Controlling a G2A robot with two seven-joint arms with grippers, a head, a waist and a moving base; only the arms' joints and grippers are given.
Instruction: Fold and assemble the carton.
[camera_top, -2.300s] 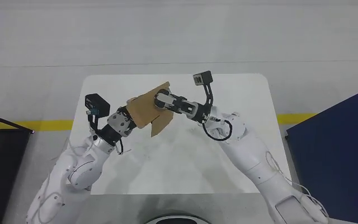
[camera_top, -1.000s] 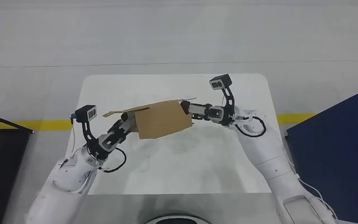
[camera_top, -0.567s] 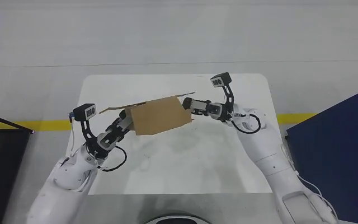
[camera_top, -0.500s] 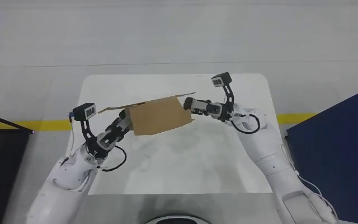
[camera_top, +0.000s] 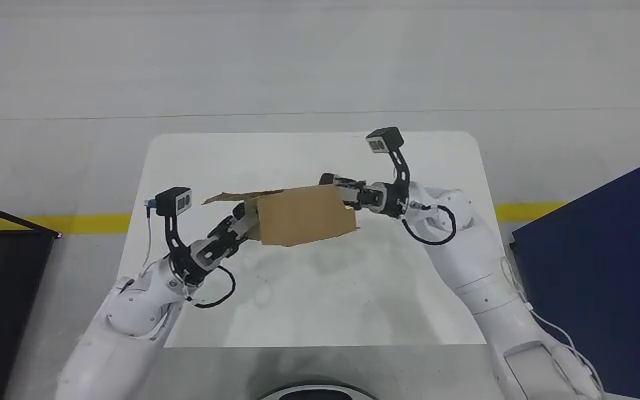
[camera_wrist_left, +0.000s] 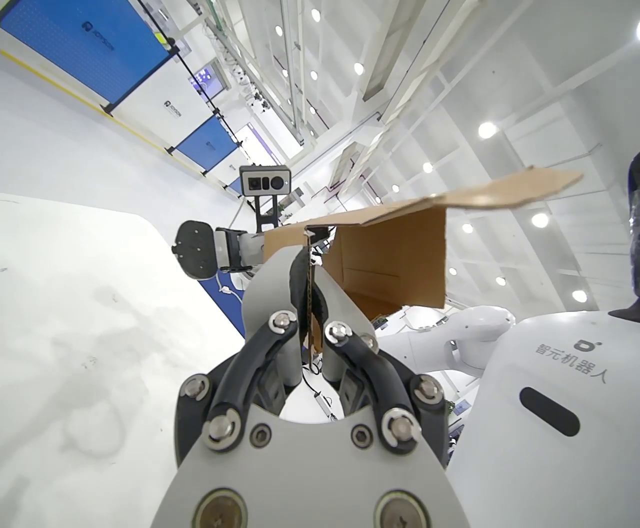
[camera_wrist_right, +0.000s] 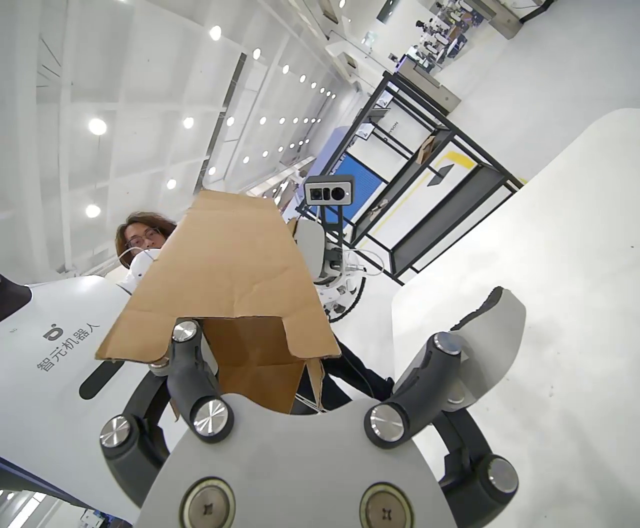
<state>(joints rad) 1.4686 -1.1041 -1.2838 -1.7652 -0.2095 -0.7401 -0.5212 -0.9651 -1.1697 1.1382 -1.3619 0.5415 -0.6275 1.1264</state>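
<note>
Left claw (camera_wrist_left: 307, 260) pinched shut on carton (camera_top: 305, 215) edge, 9 o'clock end. Right claw (camera_top: 337, 188) spread wide at 2 o'clock corner; one fingertip hidden behind flap (camera_wrist_right: 225, 260).

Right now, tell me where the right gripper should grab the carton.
Probably the carton by its thin wall edge at the end nearest the right gripper, coming in endwise: that edge sits at its open jaws, and the left gripper pinches the opposite end.

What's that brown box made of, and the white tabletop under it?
The carton looks like plain brown cardboard, matte, with fold creases and rough cut edges. The table seems smooth white laminate or plastic, with faint smudges; which one, the look leaves open.
</note>
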